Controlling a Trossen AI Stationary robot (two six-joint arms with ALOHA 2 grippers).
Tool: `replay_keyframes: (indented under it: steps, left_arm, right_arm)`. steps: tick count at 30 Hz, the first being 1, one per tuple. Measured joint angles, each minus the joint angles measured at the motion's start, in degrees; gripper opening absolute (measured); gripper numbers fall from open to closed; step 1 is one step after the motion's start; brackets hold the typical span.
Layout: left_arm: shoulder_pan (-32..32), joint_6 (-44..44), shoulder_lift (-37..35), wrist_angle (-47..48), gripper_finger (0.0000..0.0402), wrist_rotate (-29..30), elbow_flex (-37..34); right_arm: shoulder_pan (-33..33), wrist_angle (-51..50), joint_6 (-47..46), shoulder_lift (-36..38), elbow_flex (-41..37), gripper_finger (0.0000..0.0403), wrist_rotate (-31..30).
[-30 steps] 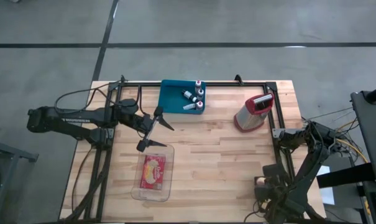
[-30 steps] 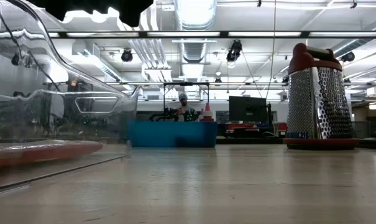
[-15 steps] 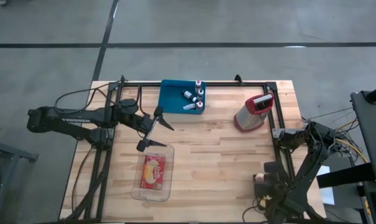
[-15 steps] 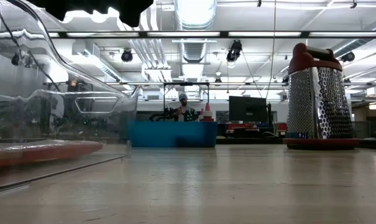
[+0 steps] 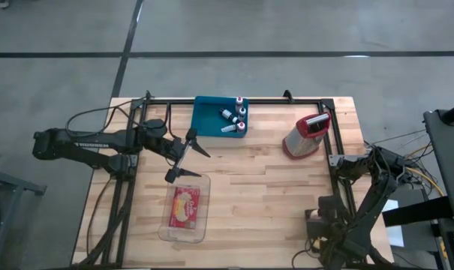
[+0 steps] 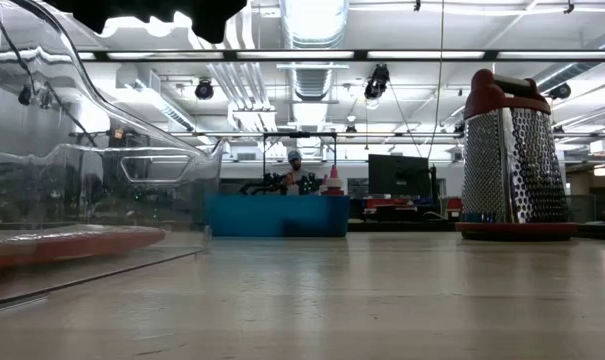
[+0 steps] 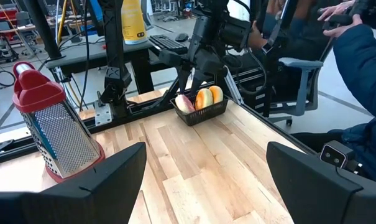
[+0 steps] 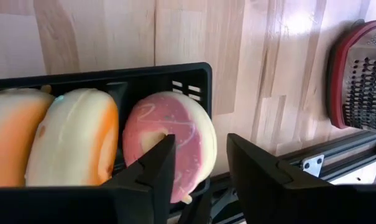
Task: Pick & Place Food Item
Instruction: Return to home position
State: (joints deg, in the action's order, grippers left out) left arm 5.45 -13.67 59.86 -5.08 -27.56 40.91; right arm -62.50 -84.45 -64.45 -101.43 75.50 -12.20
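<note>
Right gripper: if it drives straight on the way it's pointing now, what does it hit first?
Most likely the pink donut, at one end of the black bin. The open right gripper points straight at it, though depth is unclear.

Things only partly seen
From above, the right arm (image 5: 369, 196) mostly hides the black bin (image 8: 100, 73). The right wrist view's edges crop an orange donut (image 8: 7, 140) and the grater (image 8: 362, 68). The blue tray's (image 5: 208, 118) bottles (image 5: 230, 116) are too small to identify.

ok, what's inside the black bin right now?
The black bin holds three donuts side by side: a pink donut and two orange donuts. They cover its floor, so anything beneath is hidden.
</note>
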Motion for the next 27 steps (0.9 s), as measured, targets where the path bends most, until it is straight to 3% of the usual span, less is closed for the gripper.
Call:
replay_keyframes:
  steps: [10,19,23,27]
  left_arm:
    - [0.01,0.0,0.01,0.0,0.0339,-0.01,0.0]
    - [-0.01,0.0,0.01,0.0,0.0339,-0.01,0.0]
    - [0.01,0.0,0.0,0.0,0.0339,0.0,0.0]
    - [-0.01,0.0,0.0,-0.01,0.0339,0.0,0.0]
  right_arm:
    - [0.0,-0.74,0.1,0.46,0.03,0.0146,-0.27]
    - [3.31,-3.15,-1.11,0.92,4.93,0.0138,-9.84]
    - [6.27,-2.91,-0.93,1.3,7.66,0.013,-17.3]
    - [10.42,-2.79,3.97,1.88,9.57,0.0125,-22.49]
